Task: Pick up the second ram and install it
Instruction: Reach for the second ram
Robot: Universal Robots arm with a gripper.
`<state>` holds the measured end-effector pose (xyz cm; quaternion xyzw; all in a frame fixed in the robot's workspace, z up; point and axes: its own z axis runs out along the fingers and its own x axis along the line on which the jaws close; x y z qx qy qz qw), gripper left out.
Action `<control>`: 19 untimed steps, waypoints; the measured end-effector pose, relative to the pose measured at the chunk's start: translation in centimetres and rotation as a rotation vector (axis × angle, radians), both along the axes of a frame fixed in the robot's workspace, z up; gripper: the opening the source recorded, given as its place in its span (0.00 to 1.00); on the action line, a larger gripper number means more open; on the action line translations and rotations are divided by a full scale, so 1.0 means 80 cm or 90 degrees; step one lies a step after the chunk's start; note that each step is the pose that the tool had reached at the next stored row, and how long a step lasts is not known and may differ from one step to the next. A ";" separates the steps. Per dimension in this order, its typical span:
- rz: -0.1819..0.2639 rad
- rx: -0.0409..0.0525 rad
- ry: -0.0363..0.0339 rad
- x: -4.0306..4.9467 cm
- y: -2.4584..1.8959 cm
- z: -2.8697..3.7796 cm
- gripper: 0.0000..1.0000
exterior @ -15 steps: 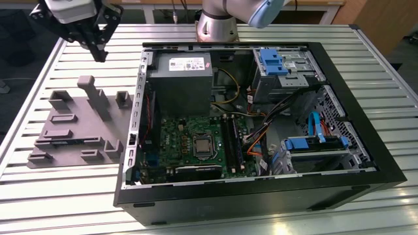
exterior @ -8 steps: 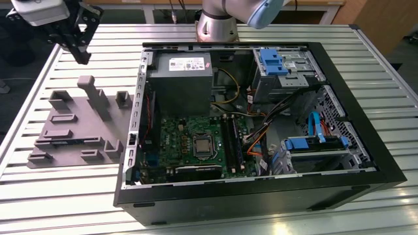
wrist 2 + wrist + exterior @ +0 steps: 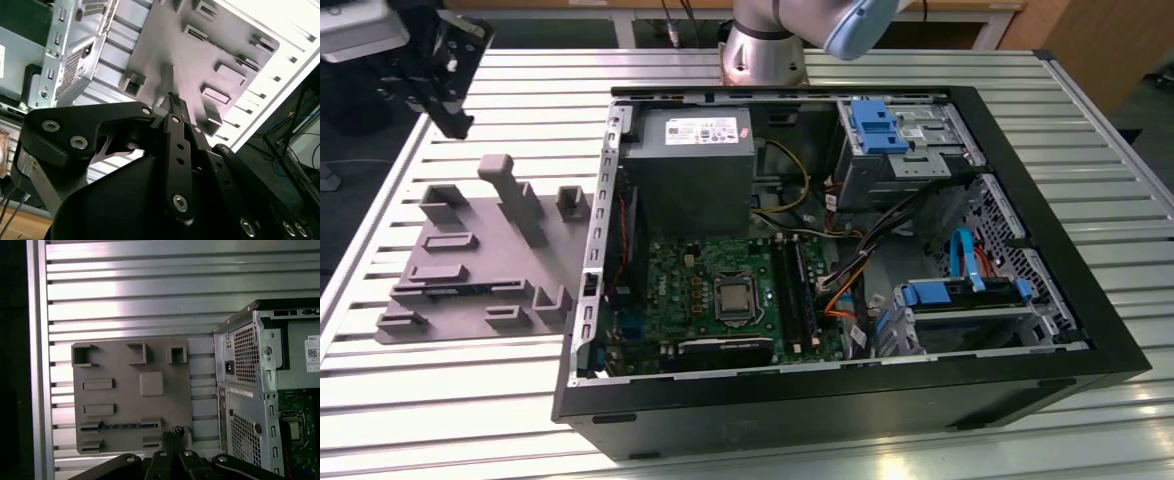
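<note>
We locate the silver-grey cylindrical arm base [image 3: 761, 55] at the far side of the scene in the exterior view, with a light blue rounded joint cap [image 3: 861, 28] just beside it. The black metal two-finger gripper [image 3: 456, 125] sits toward the exterior view's left, well apart from the base, and points downward. In both wrist views we see its fingers [image 3: 177, 150] [image 3: 166, 450] drawn together, tips meeting. The black linkage bars [image 3: 75, 135] fan outward behind them.
</note>
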<state>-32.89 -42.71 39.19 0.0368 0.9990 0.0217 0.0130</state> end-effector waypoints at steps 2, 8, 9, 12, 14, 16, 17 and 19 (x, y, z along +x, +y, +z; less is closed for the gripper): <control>0.000 0.0000 0.0000 -0.010 -0.0014 -0.0004 0.11; 0.000 0.0001 -0.0001 -0.039 -0.0065 -0.0015 0.11; 0.000 0.0000 0.0000 -0.044 -0.0072 -0.0015 0.11; 0.000 0.0000 0.0000 -0.058 -0.0096 -0.0021 0.11; 0.000 0.0000 0.0001 -0.065 -0.0105 -0.0022 0.11; 0.000 0.0000 0.0000 -0.067 -0.0106 -0.0023 0.11; 0.000 0.0000 0.0000 -0.067 -0.0106 -0.0023 0.11; 0.000 0.0000 0.0000 -0.068 -0.0106 -0.0023 0.11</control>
